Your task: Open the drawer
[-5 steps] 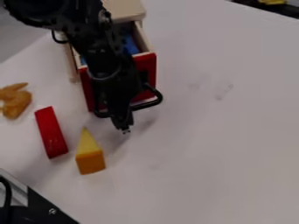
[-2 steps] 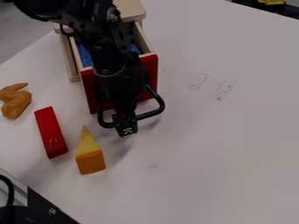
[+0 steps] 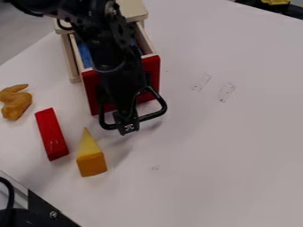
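1. Since the earlier frame, the end effector [image 3: 127,127] has risen slightly; the drawer [image 3: 151,73] has kept its place, partly open.
2. Counted: one drawer with one black handle [image 3: 155,115], one red block [image 3: 51,134], one yellow-and-orange wedge [image 3: 91,158] and one brown toy piece [image 3: 16,106], on one desk [image 3: 225,146].
3. Relative to the end effector, the drawer's red front lies just behind; its tip overlaps the middle of the handle.
4. Whether the end effector is open, closed or gripping the handle, I cannot tell.

red block [image 3: 51,134] beside yellow-orange wedge [image 3: 91,155]
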{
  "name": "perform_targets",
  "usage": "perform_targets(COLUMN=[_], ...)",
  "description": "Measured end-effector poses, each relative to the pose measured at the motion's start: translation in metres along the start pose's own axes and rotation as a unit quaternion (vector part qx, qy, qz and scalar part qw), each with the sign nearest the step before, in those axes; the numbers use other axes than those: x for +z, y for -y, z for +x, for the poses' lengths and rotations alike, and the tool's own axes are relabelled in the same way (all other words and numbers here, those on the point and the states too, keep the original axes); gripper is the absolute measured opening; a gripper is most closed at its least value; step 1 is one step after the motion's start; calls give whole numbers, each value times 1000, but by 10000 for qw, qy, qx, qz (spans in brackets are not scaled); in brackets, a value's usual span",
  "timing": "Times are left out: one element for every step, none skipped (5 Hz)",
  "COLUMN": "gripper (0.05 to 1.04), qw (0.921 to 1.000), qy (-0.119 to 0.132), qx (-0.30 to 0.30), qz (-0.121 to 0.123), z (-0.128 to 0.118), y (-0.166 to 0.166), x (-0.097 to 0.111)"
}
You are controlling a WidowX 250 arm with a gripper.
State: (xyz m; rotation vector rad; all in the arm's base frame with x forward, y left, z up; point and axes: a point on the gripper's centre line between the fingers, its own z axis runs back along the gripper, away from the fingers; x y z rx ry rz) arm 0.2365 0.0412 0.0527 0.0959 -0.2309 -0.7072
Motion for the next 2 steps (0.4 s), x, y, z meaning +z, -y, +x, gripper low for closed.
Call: perform_targets(gripper=[1000,1000], qw=[9995,9970], qy=[229,519], qx=[39,241], qz=[219,516], z=[2,1], y=[-4,-15], x=[22,51])
